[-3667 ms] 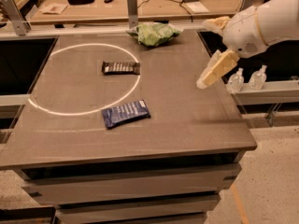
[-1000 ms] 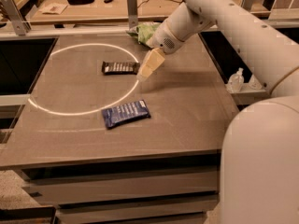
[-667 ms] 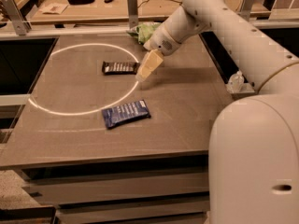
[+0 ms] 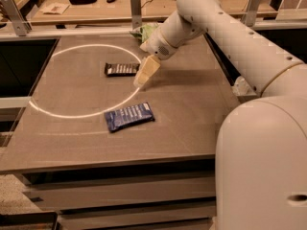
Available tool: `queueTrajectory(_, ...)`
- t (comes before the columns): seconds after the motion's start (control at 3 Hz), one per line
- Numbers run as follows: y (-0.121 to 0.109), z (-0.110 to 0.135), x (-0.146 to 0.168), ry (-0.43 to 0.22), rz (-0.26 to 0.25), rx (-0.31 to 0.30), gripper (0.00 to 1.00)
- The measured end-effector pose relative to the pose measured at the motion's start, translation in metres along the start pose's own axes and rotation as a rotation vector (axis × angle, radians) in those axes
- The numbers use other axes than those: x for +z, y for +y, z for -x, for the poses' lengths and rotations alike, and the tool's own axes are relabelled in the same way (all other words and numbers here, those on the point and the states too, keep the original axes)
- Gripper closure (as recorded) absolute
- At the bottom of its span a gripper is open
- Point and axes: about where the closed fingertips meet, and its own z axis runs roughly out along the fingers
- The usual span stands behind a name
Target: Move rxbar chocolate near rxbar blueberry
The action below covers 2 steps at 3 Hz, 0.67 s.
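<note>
Warm, fairly dim overhead light covers my surface point(image 4: 192, 123), and a bright white ring point(image 4: 76, 116) glares on its brown top. My pincer point(image 4: 142, 79) hangs just right of the rxbar chocolate point(image 4: 122, 69), throwing a soft shadow point(image 4: 182, 76) rightward.

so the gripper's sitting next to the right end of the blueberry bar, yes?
Not quite. In the camera view the gripper sits next to the right end of the rxbar chocolate, not the blueberry bar. The rxbar blueberry lies apart from it, nearer the front edge of the table.
</note>
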Motion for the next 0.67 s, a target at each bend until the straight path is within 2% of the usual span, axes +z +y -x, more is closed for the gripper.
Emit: queueTrajectory(0.67, 0.0, 0.014, 0.029, 0.014, 0.037, -0.016, 0.0)
